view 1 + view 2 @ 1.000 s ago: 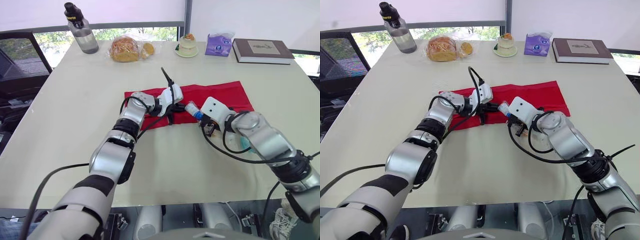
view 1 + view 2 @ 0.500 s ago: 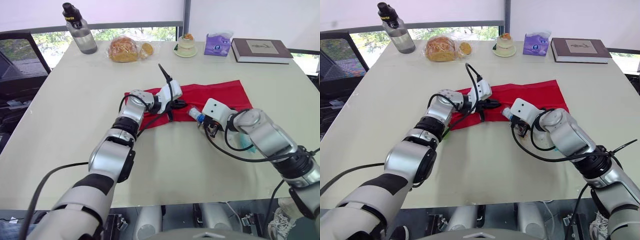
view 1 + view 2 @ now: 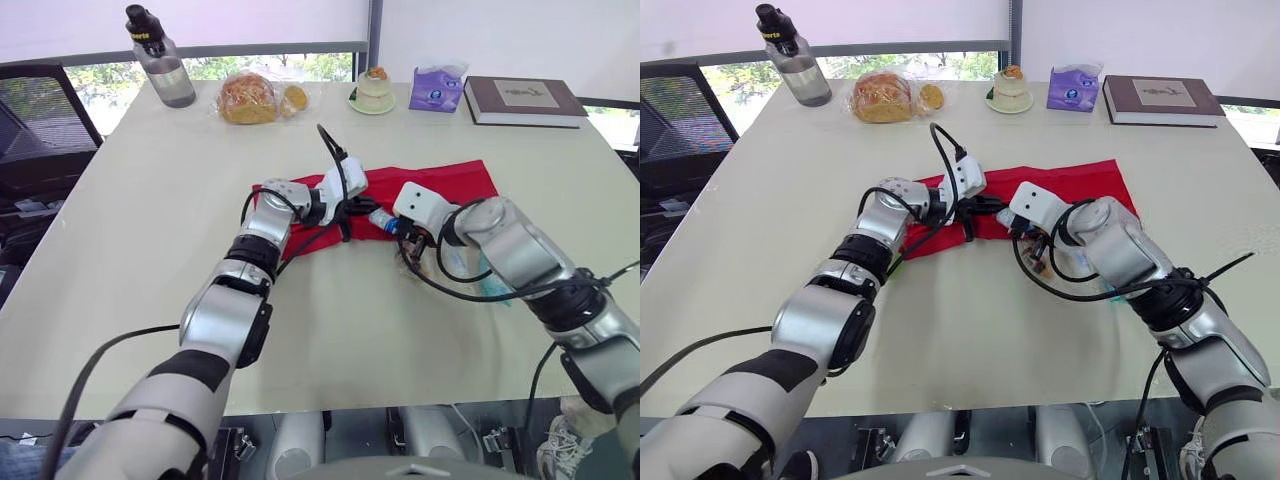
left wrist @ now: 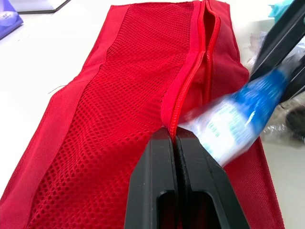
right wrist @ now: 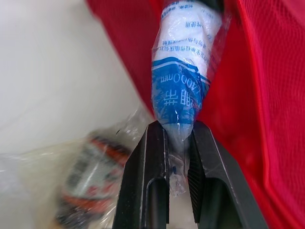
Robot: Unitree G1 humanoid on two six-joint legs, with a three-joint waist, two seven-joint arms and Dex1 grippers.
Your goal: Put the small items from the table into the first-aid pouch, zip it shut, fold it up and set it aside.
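The red mesh first-aid pouch point(image 3: 450, 185) lies flat at mid-table with its zipper point(image 4: 190, 81) partly open. My left gripper point(image 4: 174, 136) is shut on the pouch's zipper edge, holding the opening. My right gripper point(image 5: 177, 128) is shut on a blue-and-white wrapped roll point(image 5: 183, 71). The roll's far end points into the pouch mouth, right beside the left gripper point(image 3: 350, 208). A second small item, orange and black in clear wrap point(image 5: 90, 176), lies on the table just beside the right gripper. A teal packet point(image 3: 490, 285) shows under the right forearm.
Along the far edge stand a water bottle point(image 3: 160, 68), a bag of bread point(image 3: 250, 97), a small dessert cup point(image 3: 375, 90), a purple tissue pack point(image 3: 437, 88) and a book point(image 3: 525, 100). A black chair point(image 3: 30, 130) stands off the table's left side.
My right gripper has kept the blue-and-white roll at the pouch opening. The left gripper has kept its hold on the zipper edge.
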